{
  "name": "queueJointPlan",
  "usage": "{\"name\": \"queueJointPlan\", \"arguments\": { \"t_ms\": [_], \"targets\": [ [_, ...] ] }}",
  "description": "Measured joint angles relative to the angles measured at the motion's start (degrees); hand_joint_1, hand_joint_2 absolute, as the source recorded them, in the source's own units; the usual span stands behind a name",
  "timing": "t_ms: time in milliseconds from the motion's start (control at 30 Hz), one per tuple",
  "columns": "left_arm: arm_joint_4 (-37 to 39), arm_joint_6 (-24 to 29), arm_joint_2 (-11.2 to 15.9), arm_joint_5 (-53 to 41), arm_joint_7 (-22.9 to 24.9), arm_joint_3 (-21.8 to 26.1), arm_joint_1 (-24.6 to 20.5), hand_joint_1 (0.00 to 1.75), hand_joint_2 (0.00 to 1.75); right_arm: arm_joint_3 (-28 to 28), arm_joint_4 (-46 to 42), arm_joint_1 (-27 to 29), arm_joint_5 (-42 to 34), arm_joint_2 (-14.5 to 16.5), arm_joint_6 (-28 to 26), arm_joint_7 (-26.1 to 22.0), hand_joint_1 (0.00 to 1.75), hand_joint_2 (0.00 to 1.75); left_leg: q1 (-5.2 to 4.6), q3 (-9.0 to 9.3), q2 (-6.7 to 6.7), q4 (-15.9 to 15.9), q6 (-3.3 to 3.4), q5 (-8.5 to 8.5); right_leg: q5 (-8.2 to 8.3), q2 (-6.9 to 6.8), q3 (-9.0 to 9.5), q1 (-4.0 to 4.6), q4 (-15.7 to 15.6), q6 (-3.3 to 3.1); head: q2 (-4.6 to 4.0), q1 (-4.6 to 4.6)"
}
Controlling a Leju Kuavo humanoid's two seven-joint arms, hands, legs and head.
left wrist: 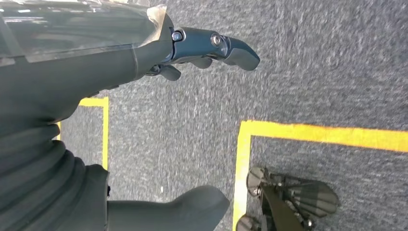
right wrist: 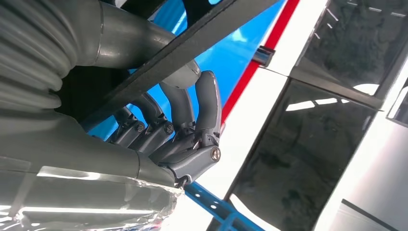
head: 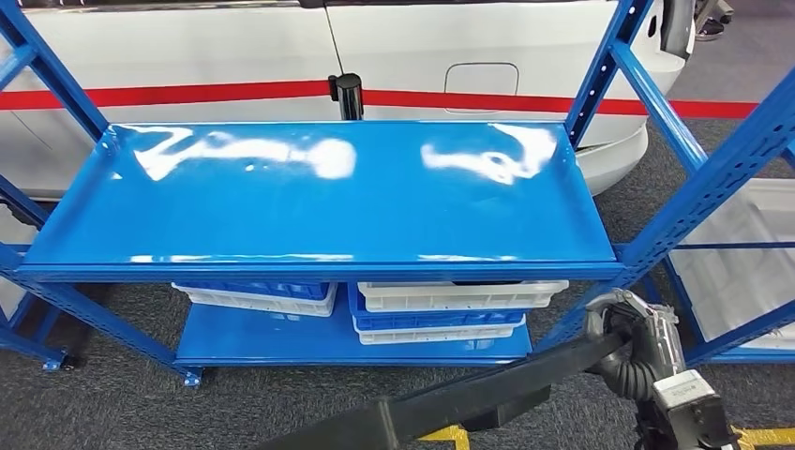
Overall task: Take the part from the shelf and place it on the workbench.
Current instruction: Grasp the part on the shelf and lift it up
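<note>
The part (head: 487,389) is a long flat black bar slanting from the bottom middle of the head view up to the right. My right hand (head: 626,328) grips its upper end, low beside the blue shelf's right front post. In the right wrist view the fingers (right wrist: 185,113) curl around the bar (right wrist: 192,43), with the thumb on its other side. My left hand (left wrist: 110,72) hangs over the grey carpet, its fingers (left wrist: 216,48) and thumb (left wrist: 192,207) apart with nothing between them.
The blue shelf's top board (head: 319,197) is bare and shiny. Blue and white crates (head: 441,309) are stacked on its lower board. A white car stands behind a red barrier belt. Another blue rack (head: 731,169) is at the right. Yellow lines (left wrist: 312,132) mark the carpet.
</note>
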Motion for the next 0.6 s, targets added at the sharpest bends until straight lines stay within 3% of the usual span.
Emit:
{"name": "queueJointPlan", "arguments": {
  "t_ms": [67,133,167,233,267,333,433,500,600],
  "targets": [
    [0.01,-0.01,-0.02,-0.17,0.03,0.0,-0.02,0.0,1.75,-0.24,-0.01,0.14,-0.05,0.17,0.2,-0.05,1.75,1.75,-0.08,-0.12,0.04,-0.15,0.17,0.17,-3.14,0.0,-3.52,-0.19,7.35,-0.26,0.0,0.11],
    [0.01,-0.02,-0.04,-0.27,0.11,0.0,0.0,0.0,1.75,-0.37,0.08,0.23,-0.15,0.29,0.47,-0.05,1.75,1.75,-0.08,-0.34,0.04,0.0,0.1,0.23,-4.21,-0.01,-5.57,-0.45,11.58,0.36,0.0,0.15],
    [0.01,-0.02,-0.05,-0.33,0.18,0.0,0.01,0.0,1.75,-0.41,0.15,0.14,-0.25,0.33,0.67,-0.03,1.75,1.75,-0.03,-0.42,0.03,0.16,0.03,0.24,-3.36,-0.02,-4.95,-0.61,10.44,0.98,0.0,0.17],
    [0.01,-0.02,-0.05,-0.52,0.33,0.0,0.0,0.0,1.75,-0.48,0.36,-0.36,-0.52,0.31,1.02,0.01,1.75,1.75,0.06,-0.63,0.0,0.84,-0.33,0.07,-0.21,-0.08,-1.05,-1.11,2.82,2.2,0.0,0.21],
    [-0.01,0.0,-0.02,-0.63,0.4,0.0,-0.04,0.0,1.75,-0.5,0.49,-0.62,-0.66,0.3,1.12,0.04,1.75,1.75,-0.02,-0.83,-0.06,1.35,-0.66,-0.1,1.06,-0.07,0.66,-1.17,-0.74,2.4,0.0,0.24],
    [-0.03,0.03,0.07,-0.76,0.51,0.01,-0.11,0.0,1.75,-0.52,0.67,-0.92,-0.85,0.31,1.15,0.08,1.75,1.75,-0.25,-1.32,-0.2,2.09,-1.37,-0.24,2.06,-0.02,1.98,-1.03,-3.66,1.92,0.0,0.21],
    [-0.03,0.04,0.2,-0.86,0.63,0.09,-0.08,0.0,1.75,-0.51,0.75,-0.91,-0.9,0.42,1.19,0.06,1.75,1.75,-0.11,-1.96,-0.32,2.66,-2.19,-0.29,2.77,0.0,1.48,-1.1,-3.37,0.77,0.0,0.18],
    [-0.03,0.01,0.3,-1.09,0.67,0.18,-0.05,0.0,1.75,-0.49,0.75,-0.9,-0.87,0.54,1.17,-0.03,1.75,1.75,0.11,-3.41,-0.31,5.93,-2.8,-3.11,3.35,-0.12,0.99,-1.41,-3.44,-0.1,0.0,0.03],
    [-0.03,-0.07,0.34,-1.71,0.79,0.22,-0.04,0.0,1.75,-0.47,0.75,-0.55,-0.74,0.91,1.09,-0.19,1.75,1.75,0.3,-7.35,-0.28,16.66,-3.44,-9.55,4.12,-0.32,-0.11,-1.12,-3.42,-0.8,0.0,-0.1]
  ]
}}
